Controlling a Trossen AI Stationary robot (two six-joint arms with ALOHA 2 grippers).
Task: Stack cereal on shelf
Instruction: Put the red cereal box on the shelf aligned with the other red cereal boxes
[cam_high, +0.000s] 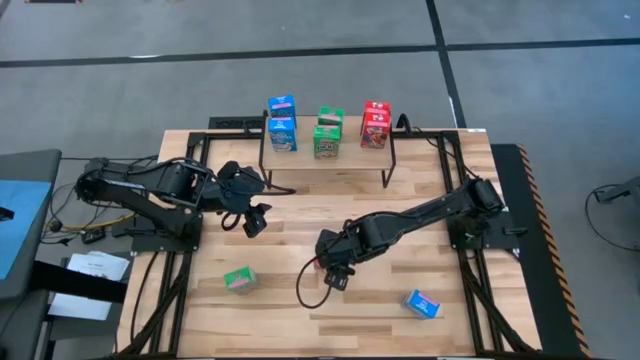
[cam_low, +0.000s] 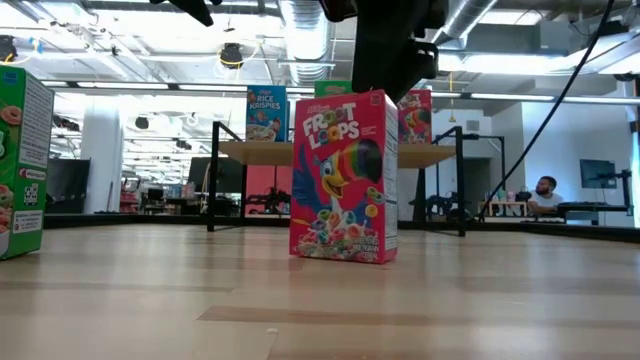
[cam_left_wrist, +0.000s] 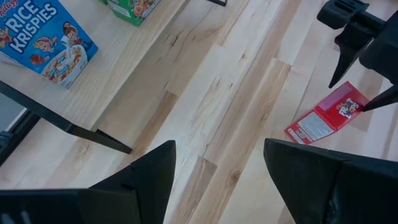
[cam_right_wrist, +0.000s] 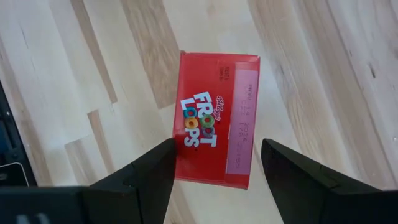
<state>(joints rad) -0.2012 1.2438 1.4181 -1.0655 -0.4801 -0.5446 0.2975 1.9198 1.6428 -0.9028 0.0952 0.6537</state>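
A red cereal box stands upright on its bottom end on the plank table. My right gripper hangs open just above its top, one finger to either side, pointing steeply down. The shelf stands at the table's far edge. It carries two blue boxes, two green and two red. My left gripper hovers open in front of the shelf's left end, with nothing between its fingers.
A green box stands near the front left of the table. A blue box stands near the front right. Bare planks lie between the shelf and the red box. Black frame rails run along the table's sides.
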